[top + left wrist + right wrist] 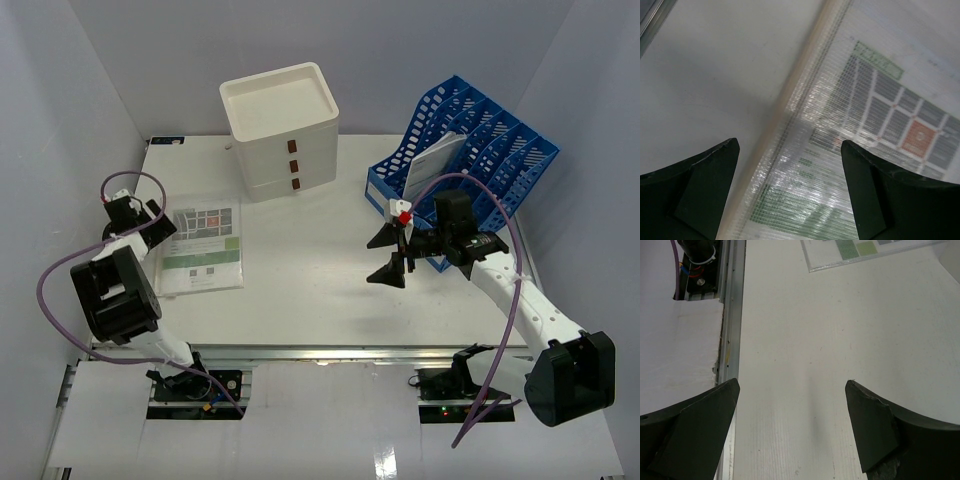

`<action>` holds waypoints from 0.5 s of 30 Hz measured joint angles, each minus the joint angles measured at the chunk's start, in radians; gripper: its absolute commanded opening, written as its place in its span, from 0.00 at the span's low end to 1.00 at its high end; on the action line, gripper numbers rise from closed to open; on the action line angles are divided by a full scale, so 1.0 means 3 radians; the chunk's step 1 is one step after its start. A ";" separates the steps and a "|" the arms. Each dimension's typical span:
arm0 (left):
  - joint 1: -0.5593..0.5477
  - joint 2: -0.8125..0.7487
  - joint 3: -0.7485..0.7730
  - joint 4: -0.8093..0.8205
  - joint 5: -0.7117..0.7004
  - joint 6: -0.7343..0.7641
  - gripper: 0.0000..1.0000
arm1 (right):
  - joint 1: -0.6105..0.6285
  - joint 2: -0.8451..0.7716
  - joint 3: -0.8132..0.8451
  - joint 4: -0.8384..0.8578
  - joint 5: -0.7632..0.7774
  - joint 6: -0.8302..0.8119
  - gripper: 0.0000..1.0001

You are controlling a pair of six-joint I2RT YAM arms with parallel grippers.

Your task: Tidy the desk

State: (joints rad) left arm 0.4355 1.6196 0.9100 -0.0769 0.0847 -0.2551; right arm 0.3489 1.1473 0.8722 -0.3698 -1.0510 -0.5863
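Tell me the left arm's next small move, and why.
Probably lower the left tool and close on the edge of the plastic sleeve. Its jaws stand open astride that edge, the sleeve lies flat on the desk, and the blue file rack shows free slots.

left fingers [705,185] spread, empty | right fingers [875,425] spread, empty

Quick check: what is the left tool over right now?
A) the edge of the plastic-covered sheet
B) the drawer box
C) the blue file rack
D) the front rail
A: in the left wrist view the open left tool straddles the sheet's edge, one finger over bare desk and the other over the sheet.
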 measured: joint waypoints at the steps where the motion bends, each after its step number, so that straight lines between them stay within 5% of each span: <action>1: 0.0000 0.0104 0.0028 0.0017 -0.0034 0.0083 0.94 | 0.0000 0.0000 0.0000 -0.0008 -0.0003 -0.0013 0.93; 6: 0.0001 0.0496 0.0228 0.0021 -0.0058 0.0437 0.81 | 0.0000 0.0014 0.0000 -0.0069 -0.0019 -0.0072 0.93; 15: 0.0043 0.0918 0.0685 -0.0040 0.0363 0.0704 0.24 | 0.0000 0.0053 0.0000 -0.0106 -0.0019 -0.0109 0.93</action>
State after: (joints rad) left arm 0.4484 1.8951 1.1155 -0.0889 0.1936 -0.0441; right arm 0.3489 1.1632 0.8722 -0.4016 -1.0568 -0.6190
